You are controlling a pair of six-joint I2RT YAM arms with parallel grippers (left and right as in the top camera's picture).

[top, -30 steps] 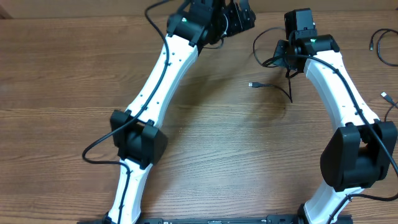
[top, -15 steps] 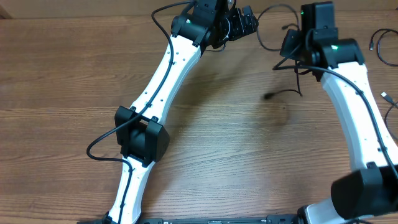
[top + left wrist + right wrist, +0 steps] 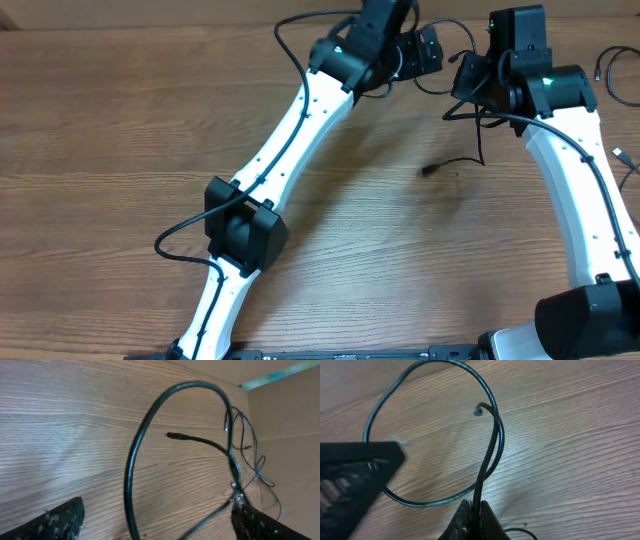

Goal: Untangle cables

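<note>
Light is soft and even, probably from above. The arms throw faint, wide shadows on the bench (image 3: 120, 150). In the left wrist view the near fingers (image 3: 55, 522) are blurred; overhead, the cable (image 3: 430, 170) end looks slightly smeared.

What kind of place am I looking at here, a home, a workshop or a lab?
Probably a robotics lab bench: two white robot arms at a wood-grain table, thin black cables as practice material, and what looks like a cardboard panel alongside.
</note>
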